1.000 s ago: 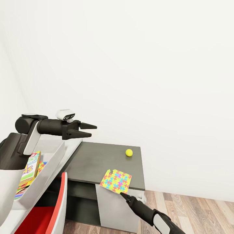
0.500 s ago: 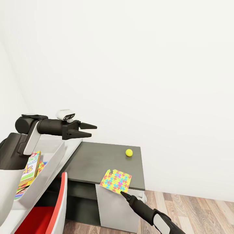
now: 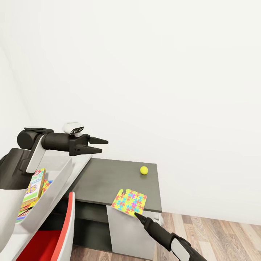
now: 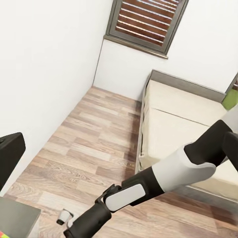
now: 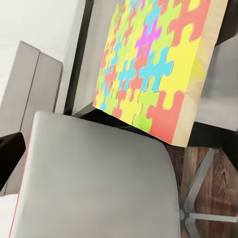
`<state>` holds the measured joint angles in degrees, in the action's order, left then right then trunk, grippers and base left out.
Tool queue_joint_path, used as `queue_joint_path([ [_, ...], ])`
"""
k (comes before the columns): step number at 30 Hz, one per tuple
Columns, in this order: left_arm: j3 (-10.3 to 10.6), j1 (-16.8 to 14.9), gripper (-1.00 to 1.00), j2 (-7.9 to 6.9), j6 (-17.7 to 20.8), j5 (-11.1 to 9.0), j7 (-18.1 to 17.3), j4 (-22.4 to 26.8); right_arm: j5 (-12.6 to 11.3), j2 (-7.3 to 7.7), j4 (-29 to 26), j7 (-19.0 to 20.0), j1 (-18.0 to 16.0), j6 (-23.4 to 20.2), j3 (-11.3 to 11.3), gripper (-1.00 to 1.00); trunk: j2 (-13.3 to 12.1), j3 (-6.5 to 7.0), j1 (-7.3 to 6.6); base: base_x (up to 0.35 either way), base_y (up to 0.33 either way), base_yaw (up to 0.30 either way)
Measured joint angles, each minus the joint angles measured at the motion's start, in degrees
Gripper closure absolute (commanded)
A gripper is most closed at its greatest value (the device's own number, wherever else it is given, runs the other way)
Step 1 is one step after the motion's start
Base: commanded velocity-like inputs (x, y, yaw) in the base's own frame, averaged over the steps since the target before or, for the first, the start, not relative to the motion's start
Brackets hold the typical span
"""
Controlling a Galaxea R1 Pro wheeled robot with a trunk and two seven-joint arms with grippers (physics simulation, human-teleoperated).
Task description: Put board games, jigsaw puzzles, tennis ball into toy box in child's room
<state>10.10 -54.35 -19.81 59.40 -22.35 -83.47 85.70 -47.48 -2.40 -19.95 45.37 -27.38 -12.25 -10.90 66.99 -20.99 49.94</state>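
bright mosaic jigsaw puzzle [image 3: 129,202] overhangs the front edge of the dark grey table [image 3: 105,179], with the right gripper [image 3: 137,216] at its near corner.

the puzzle lies flat, just ahead of the right fingertips; whether they are pinching it or not, i cannot tell. the tennis ball [image 3: 144,170] sits further back on the table. the left gripper [image 3: 102,145], fingers slightly spread and empty, hovers beyond the toy box [image 3: 54,183]. behind the table: white wall, wood-plank floor [image 3: 217,235].

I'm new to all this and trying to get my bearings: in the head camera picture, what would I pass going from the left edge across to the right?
Toy box with a board game in it → left end effector → jigsaw puzzle → tennis ball → wood floor.
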Motion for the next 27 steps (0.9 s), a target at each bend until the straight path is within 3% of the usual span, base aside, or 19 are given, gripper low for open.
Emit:
queue_joint_path([
  [27,0.0,0.0,-1.0,-0.01,0.0,0.0,0.07,0.0,-0.01,0.09,0.0,0.05,0.0,1.4,0.01,-1.0,0.0,0.0,0.0,0.004,0.0,0.0],
])
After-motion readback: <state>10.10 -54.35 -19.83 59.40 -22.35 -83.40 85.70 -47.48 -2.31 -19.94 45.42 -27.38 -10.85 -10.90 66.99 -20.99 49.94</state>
